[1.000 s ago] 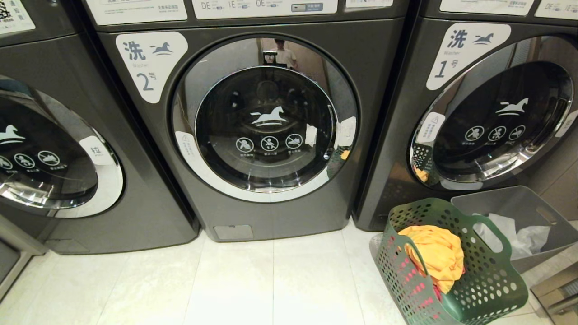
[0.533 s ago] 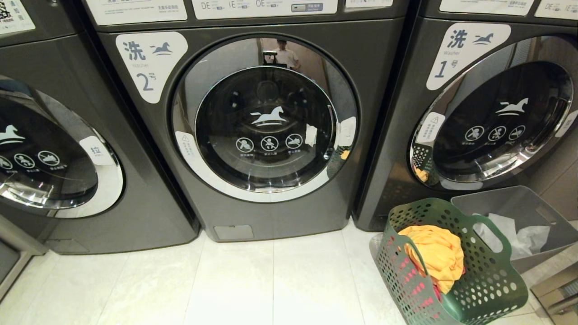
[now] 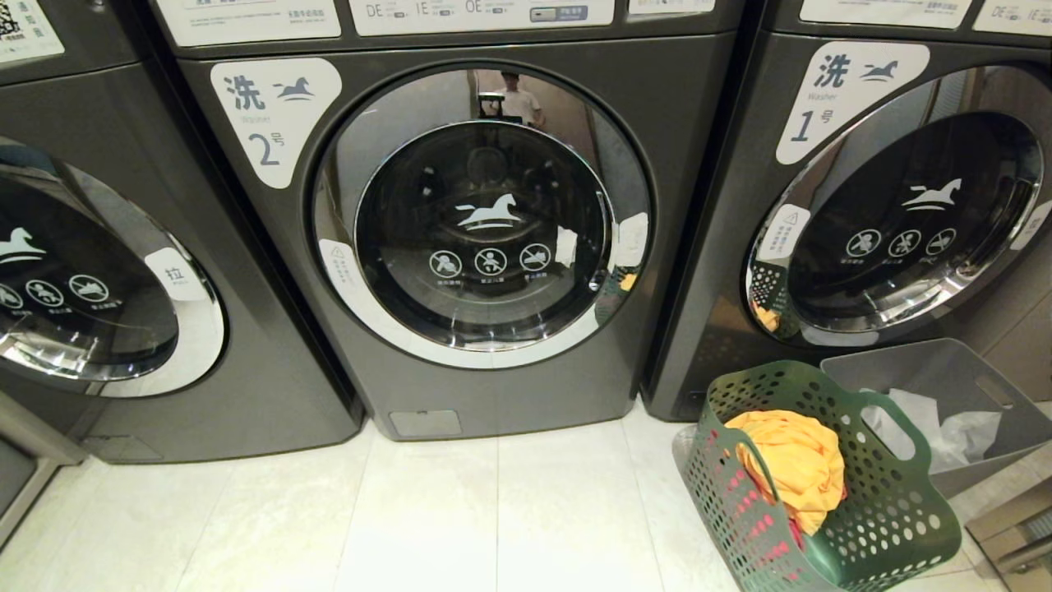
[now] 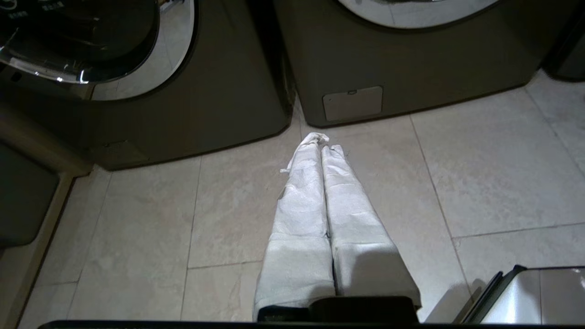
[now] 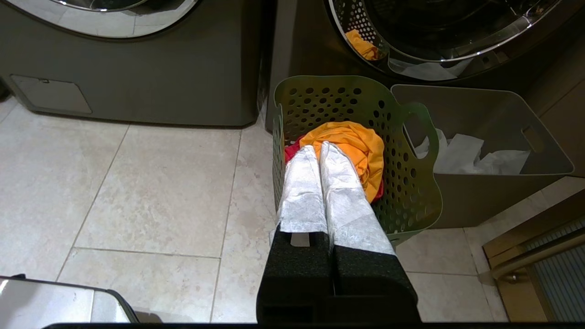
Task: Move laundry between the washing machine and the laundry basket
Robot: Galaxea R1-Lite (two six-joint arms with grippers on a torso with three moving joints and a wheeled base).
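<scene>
Laundromat floor of pale tiles (image 3: 427, 510), row of dark grey front-loaders along the back. Washing machine (image 3: 460, 247) marked "2" sits centre in head view, its round chrome-rimmed door (image 3: 483, 218) closed. Machine marked "1" (image 3: 863, 214) to its right, door also closed. Laundry basket (image 3: 871, 526), green and perforated, stands on the floor in front of machine "1", touching or just beside a grey bin (image 3: 986, 386) holding white cloth. Yellow-orange garment (image 3: 793, 464) on top in the basket, red-pink one (image 5: 292, 151) under it. Left end effector (image 4: 322, 146) clenched, empty, over bare tile near the base of machine "2". Right end effector (image 5: 317, 151) clenched, empty, tips in line with the basket's laundry, contact not clear
</scene>
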